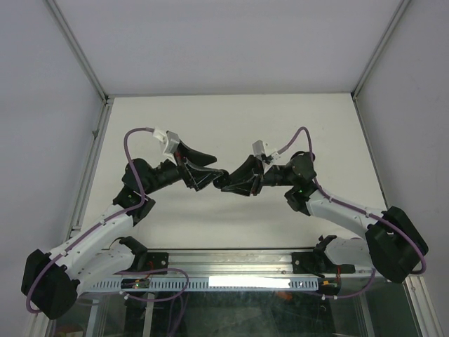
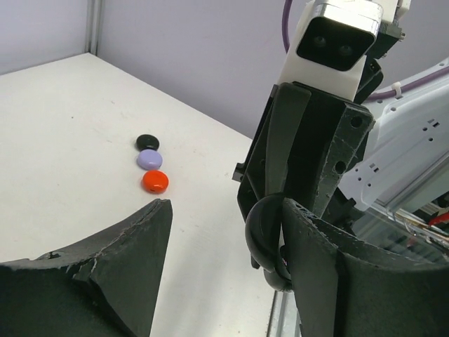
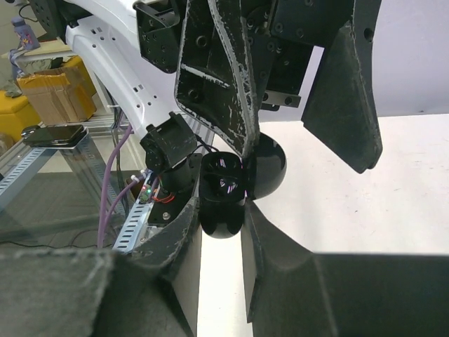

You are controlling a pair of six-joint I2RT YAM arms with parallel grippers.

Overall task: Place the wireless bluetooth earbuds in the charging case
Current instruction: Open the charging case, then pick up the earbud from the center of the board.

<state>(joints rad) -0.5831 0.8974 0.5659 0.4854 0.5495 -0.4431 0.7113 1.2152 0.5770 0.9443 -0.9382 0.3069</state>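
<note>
The step in hand looks like getting the charging case [image 3: 223, 189] opened and steadied in mid-air, ready to take a bud. To do it well, the right fingers [image 1: 231, 181] should grip only the lower half, so the lid [image 3: 270, 165] is free to swing. The left fingers [image 1: 210, 172] should press gently near the hinge, because a hard push could lever the small case out of its hold. The open pockets should be tilted up before anything is brought to them.

The right fingers come in from 3 o'clock over the middle of the surface [image 2: 70, 126] and are pinched tight on the black case. The case hangs open between their tips. The left fingers come in from 9 o'clock, spread about halfway, and hold nothing. One of them rests against the case in the gap between lid and base, and the other stands clear at about 2 o'clock of the case in the right wrist view.

Three closed round charging cases, black, lavender and red, lie in a short touching row on the surface. They sit at about 10 o'clock in the left wrist view, well apart from the case. I cannot tell whether the pockets already hold a bud.
</note>
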